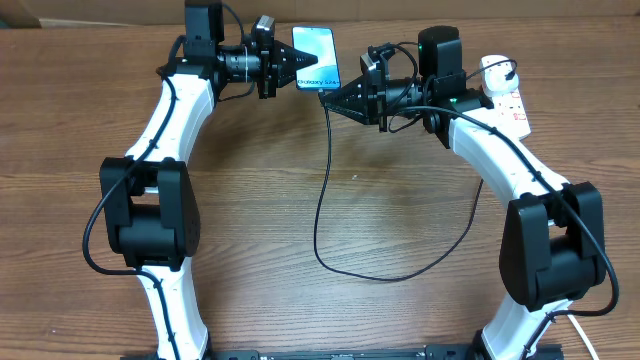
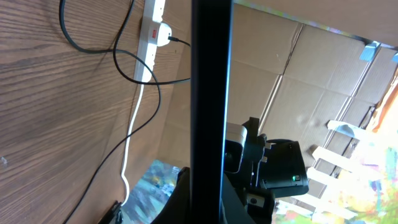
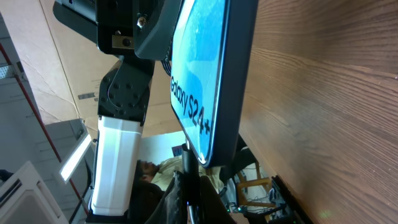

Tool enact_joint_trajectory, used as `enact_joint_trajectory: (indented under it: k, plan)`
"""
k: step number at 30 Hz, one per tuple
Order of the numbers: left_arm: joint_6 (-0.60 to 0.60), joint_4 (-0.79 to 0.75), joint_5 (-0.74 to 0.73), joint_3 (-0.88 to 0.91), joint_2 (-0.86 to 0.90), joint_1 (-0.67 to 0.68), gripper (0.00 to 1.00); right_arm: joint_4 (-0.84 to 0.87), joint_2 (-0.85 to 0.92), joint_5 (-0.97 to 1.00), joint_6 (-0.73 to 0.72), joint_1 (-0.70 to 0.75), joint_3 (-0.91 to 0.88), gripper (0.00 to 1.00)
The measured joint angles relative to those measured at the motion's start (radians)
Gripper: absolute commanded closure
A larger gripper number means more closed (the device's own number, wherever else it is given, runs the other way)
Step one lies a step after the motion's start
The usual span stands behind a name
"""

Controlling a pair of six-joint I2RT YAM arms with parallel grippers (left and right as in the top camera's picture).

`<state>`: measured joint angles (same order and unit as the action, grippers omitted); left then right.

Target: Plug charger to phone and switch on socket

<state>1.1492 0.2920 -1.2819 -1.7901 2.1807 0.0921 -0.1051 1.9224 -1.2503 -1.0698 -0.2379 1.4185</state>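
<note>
Left end effector (image 1: 289,63) gripping phone (image 1: 316,52), blue screen lit, charger (image 1: 321,190) seemingly attached

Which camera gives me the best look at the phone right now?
Overhead: the phone shows most of its lit screen, face on. Right wrist sees the screen at a steep slant, cropped at the top. Left wrist sees only its dark edge.

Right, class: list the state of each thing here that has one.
Phone: screen lit, held flat.
Left gripper: shut on phone.
Right gripper: shut on charger, at phone's end.
Charger: slack loop; seating in phone unclear.
Socket: plug in it; switch unclear.
</note>
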Motion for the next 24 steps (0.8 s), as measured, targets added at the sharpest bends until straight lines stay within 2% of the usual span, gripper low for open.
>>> enact_joint_trajectory:
  k: [24]
  plan:
    - [0.001,0.0,-0.001,0.0,0.0,0.0,0.96,-0.008,0.0,0.0,0.0,0.0,0.0,0.96]
